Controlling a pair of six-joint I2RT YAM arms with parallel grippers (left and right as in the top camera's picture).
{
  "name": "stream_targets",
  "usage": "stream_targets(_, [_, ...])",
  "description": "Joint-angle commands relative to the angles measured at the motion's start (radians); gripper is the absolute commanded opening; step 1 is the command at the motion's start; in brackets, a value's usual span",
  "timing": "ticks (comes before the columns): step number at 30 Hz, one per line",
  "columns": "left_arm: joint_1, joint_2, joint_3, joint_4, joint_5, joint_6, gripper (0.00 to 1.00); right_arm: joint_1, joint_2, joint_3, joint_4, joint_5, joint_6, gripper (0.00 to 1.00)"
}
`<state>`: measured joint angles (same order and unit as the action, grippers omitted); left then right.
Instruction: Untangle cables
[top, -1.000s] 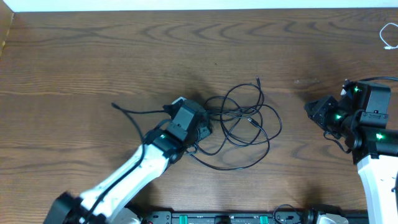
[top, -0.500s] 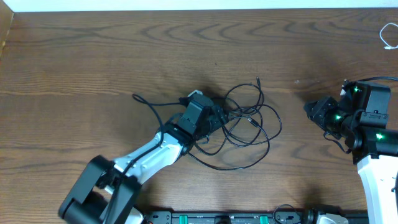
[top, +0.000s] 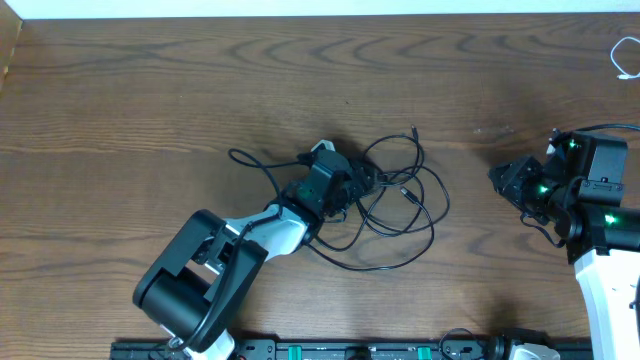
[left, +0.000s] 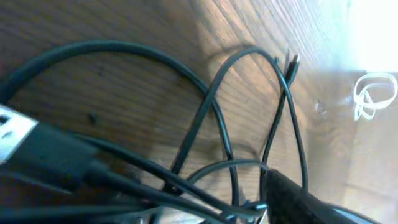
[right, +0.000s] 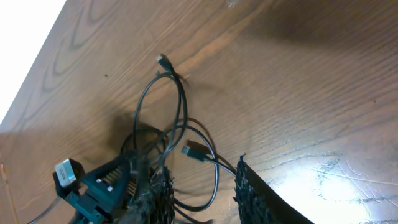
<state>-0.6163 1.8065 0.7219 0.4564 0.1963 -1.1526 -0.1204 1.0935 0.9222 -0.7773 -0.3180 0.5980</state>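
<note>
Tangle-picking in hand at the middle of the desk (top: 140, 100).
Left jaws sit buried in the black cables (top: 404, 193) (gripping or not, I cannot tell); right jaws stand apart, empty, well off. Next, I judge: pinch one loop and draw it clear.

Thin black cables (top: 405, 193) lie tangled in loops mid-table; white cord (top: 613, 58) coiled far right.

A dark brown, wood-grain tabletop (top: 150, 100) fills the view, with a white strip (top: 300, 7) bordering its far edge.
</note>
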Motion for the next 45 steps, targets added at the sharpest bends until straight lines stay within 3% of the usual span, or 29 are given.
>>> stream_targets(1, [0.002,0.037,0.0,0.017,-0.032,-0.004,0.19,0.0,0.001,0.011,-0.002,-0.002,-0.012,0.31])
stream_targets(2, [0.003,0.037,0.0,0.018,-0.042,-0.004,0.08,0.002,0.001,0.011,-0.005,-0.002,-0.012,0.31])
stream_targets(7, [0.003,0.028,0.0,0.074,-0.023,0.061,0.08,0.012,0.001,0.011,-0.036,-0.003,-0.036,0.29])
stream_targets(11, [0.005,-0.052,0.0,0.05,0.024,0.129,0.07,0.017,0.001,0.011,-0.053,-0.142,-0.226,0.31])
stream_targets(17, [0.024,-0.286,0.0,-0.143,0.021,0.217,0.07,0.017,0.001,0.011,-0.108,-0.431,-0.489,0.37])
stream_targets(23, [0.038,-0.561,0.0,-0.29,0.021,0.248,0.08,0.049,0.001,0.003,-0.182,-0.461,-0.496,0.36])
stream_targets(30, [0.038,-0.667,0.0,-0.344,0.026,0.208,0.07,0.198,0.002,-0.071,-0.098,-0.466,-0.51,0.41])
stream_targets(36, [0.038,-0.677,0.0,-0.346,0.079,0.195,0.07,0.283,0.005,-0.162,0.158,-0.467,-0.403,0.42])
stream_targets(39, [0.038,-0.677,0.0,-0.348,0.132,0.199,0.07,0.298,0.005,-0.175,0.308,-0.454,-0.216,0.44])
stream_targets(43, [0.037,-0.677,0.0,-0.347,0.161,0.198,0.08,0.317,0.006,-0.179,0.352,-0.391,0.053,0.41])
stream_targets(45, [0.037,-0.677,0.0,-0.347,0.163,0.198,0.07,0.341,0.006,-0.18,0.364,-0.391,0.105,0.38])
